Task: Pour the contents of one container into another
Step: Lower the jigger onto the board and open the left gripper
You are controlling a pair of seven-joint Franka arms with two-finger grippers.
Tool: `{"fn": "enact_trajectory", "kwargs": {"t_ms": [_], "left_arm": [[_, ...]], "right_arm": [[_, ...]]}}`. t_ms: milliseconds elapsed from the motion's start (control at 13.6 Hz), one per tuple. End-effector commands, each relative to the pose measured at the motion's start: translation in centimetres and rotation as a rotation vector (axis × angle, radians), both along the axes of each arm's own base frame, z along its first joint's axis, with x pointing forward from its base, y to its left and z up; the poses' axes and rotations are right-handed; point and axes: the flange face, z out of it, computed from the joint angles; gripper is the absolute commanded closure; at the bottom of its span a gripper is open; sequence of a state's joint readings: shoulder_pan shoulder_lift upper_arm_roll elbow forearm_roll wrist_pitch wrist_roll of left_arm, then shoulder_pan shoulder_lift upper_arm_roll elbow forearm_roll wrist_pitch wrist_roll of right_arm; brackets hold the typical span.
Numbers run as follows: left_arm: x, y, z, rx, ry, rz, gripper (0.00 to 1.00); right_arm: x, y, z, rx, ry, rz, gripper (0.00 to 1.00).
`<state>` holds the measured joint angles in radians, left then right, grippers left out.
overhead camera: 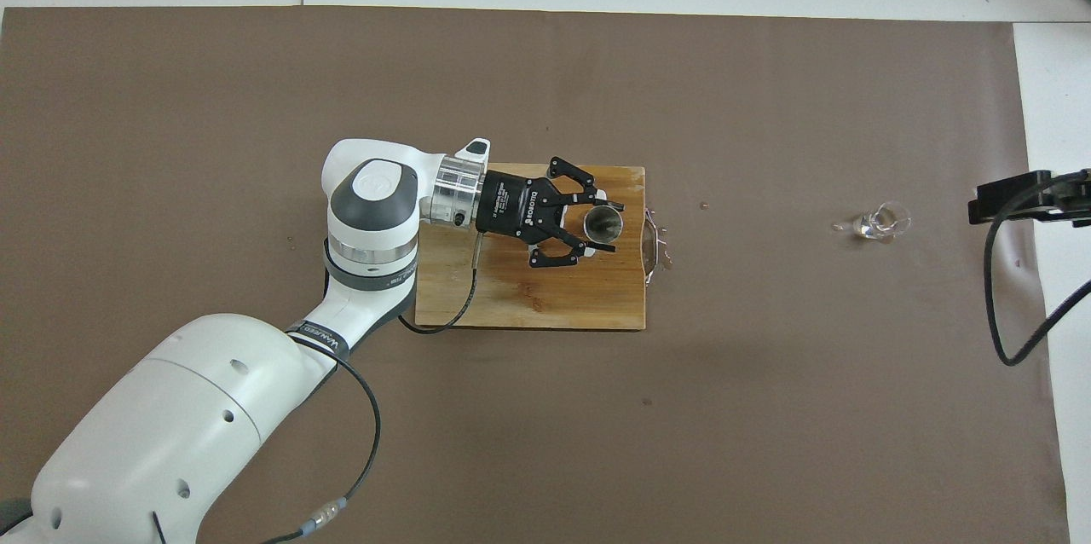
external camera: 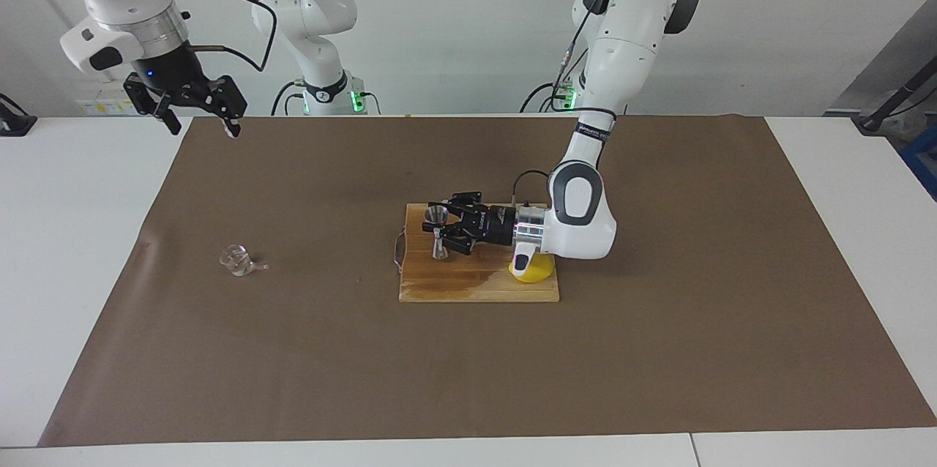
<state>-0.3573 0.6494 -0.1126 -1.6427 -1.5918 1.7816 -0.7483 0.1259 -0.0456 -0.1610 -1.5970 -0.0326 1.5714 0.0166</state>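
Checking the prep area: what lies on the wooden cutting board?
A yellow lemon, mostly covered by the left arm, and a wet patch. The left gripper holds the steel hourglass jigger above the wooden cutting board.

One steel jigger [external camera: 438,232], one glass cup [external camera: 236,260], one board [external camera: 439,284], seemingly one lemon [external camera: 538,273].

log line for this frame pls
left gripper: shut on jigger, upright over cutting board | right gripper: open, waiting | glass cup: on mat, untouched | lemon: on board

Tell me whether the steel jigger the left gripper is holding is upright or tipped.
Upright. The steel jigger stands vertical over the cutting board, its open mouth facing up in the overhead view, clamped around the upper cup by the left gripper.
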Motion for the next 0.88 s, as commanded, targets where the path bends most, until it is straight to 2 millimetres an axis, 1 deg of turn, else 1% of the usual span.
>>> {"fn": "enact_trajectory", "kwargs": {"t_ms": [0,293,660,806], "left_arm": [[-0.5,-1.1,-0.9,0.002,0.001,0.006,0.75],[-0.7,-1.6,-1.7,0.024,0.003,0.017,0.75],[-1.1,-2.5,-1.9,0.038,-0.004,0.016,0.76],[-0.9,-2.6,-2.0,0.047,-0.008,0.027,0.76]], "right_arm": [[-0.7,0.1,0.3,-0.008,0.004,0.013,0.00],[-0.7,0.1,0.3,-0.008,0.004,0.013,0.00],[-0.7,0.1,0.3,-0.008,0.004,0.013,0.00],[-0.7,0.1,0.3,-0.008,0.004,0.013,0.00]]}}
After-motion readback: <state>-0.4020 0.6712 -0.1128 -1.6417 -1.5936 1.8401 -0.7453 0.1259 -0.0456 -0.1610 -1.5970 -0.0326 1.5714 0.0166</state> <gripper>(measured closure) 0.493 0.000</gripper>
